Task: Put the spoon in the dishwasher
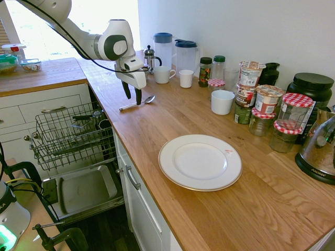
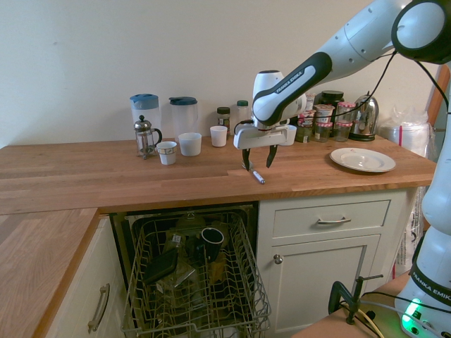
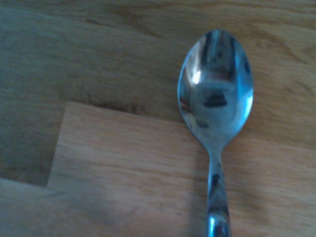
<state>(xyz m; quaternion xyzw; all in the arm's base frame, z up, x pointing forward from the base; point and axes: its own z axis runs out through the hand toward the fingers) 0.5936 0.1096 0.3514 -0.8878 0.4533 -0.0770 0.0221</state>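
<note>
Now the spoon [image 1: 137,103] is approached on the wooden counter [image 1: 172,204].
Flat it lies (bowl up), unheld; the gripper [image 1: 132,94] is hung above, jaws wide and empty, presumably for grasping. Dishwasher [image 1: 70,137] is placed at seven o'clock.

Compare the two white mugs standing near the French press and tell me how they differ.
The handled mug stands beside the French press; the plain cup stands further along, in front of the clear jug.
The handled mug has a loop handle on the side; no handle shows on the plain cup.
The handled mug looks wider, the plain cup narrower.
Both are white, upright and on the wooden counter.
</note>
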